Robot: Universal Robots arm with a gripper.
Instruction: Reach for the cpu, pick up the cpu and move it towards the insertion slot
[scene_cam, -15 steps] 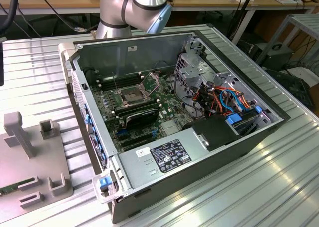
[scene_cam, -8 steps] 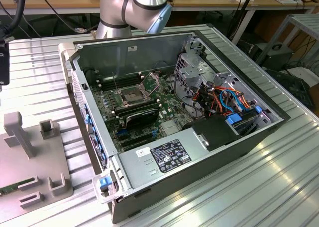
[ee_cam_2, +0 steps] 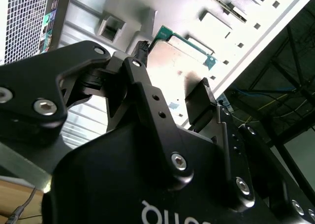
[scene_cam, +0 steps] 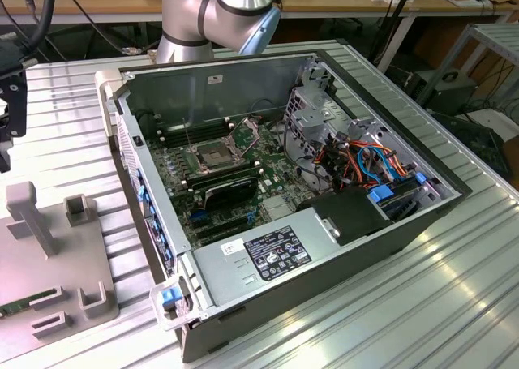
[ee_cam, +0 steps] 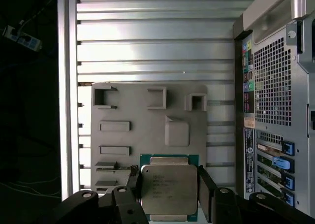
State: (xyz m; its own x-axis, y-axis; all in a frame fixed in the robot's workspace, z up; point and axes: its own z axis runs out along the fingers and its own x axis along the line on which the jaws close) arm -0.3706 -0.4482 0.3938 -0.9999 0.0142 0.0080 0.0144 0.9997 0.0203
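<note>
Exterior view, starting at its left: a flat grey plate [scene_cam: 61,284] lies on the metal table [scene_cam: 454,304]. It has small grey blocks on it, and one tall block [scene_cam: 28,215] stands up near the plate's far edge. Just beside the plate is an open computer case [scene_cam: 211,85] lying on its side, so you can look right into it. Inside, on the green board, is the insertion slot [scene_cam: 212,156]. It is a shiny square frame with a dark middle, and nothing sits in it. Its thin metal latch frame [scene_cam: 246,130] is tipped up and open. Next to the slot, nearer the camera, lies a black finned card [scene_cam: 231,192]. Farther toward the exterior view's right there is a bunch of orange and blue cables [scene_cam: 365,162]. The robot arm [scene_cam: 219,12] stands behind the case.

In both wrist views you see the black gripper [ee_cam: 169,181] with the cpu [ee_cam: 169,192] in it. The two fingers [ee_cam: 205,189] press on two opposite edges of the cpu and hold it tight. The cpu is flat, with its shiny face toward the first wrist view camera and a green rim around it. It is held up above the grey plate, outside the case, next to the case's back wall with all the little holes [ee_cam: 270,86]. So the cpu is well apart from the insertion slot.
</note>
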